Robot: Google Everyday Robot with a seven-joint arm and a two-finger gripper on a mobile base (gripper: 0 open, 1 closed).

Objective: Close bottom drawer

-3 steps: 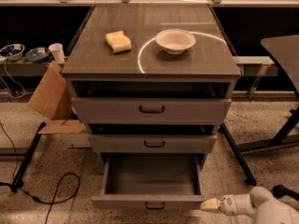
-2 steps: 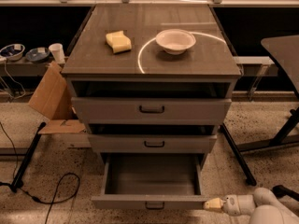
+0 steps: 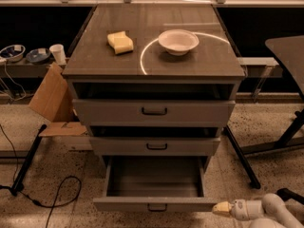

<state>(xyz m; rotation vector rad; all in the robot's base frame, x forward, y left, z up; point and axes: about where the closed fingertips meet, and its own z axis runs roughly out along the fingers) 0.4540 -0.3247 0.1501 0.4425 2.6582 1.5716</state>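
Grey counter (image 3: 209, 61) up top. Under its front-rt corner I see gripper (image 3: 221, 208), jaws pinched together, by pulled-out bottom drawer (image 3: 154, 182).

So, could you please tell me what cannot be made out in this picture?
Camera view:
- Gripper, lower right by the front corner of the bottom drawer: contact unclear; arm cut off by the frame edge.
- Top drawer and middle drawer insides: hidden in shadow behind their fronts.
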